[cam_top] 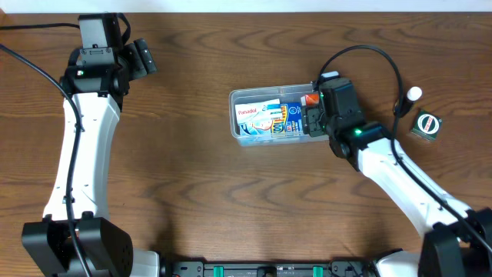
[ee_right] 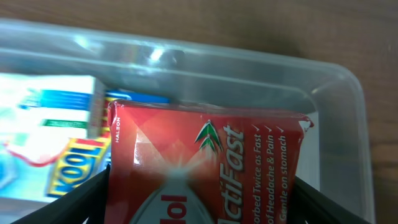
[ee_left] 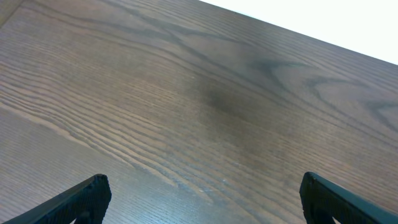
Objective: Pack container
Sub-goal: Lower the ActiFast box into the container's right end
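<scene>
Container point(cam_top: 273, 115) of clear plastic lies right of centre on the wooden table point(cam_top: 192, 177) in the overhead view, long side running left to right, with a white and blue Panadol box point(cam_top: 252, 114) in its left half and a blue and yellow pack point(cam_top: 289, 119) beside it. The right gripper point(cam_top: 314, 115) sits over the tub's right end, where a red box point(cam_top: 311, 99) shows. The left gripper point(cam_top: 142, 58) is well apart at the far left corner, and a small round dark object point(cam_top: 427, 124) lies off to the right. From the left wrist, the left gripper point(ee_left: 205, 196) has its fingers point(ee_left: 87, 199) spread wide over bare wood grain, with nothing between them. From the right wrist, the right gripper point(ee_right: 202, 202) opens around the red box point(ee_right: 205, 162), printed "ActiFast"; a dark finger is at each short side. Behind the box are the container's point(ee_right: 217, 68) clear far wall and rounded corner, and the blue and yellow pack point(ee_right: 68, 168) lies to its left.
</scene>
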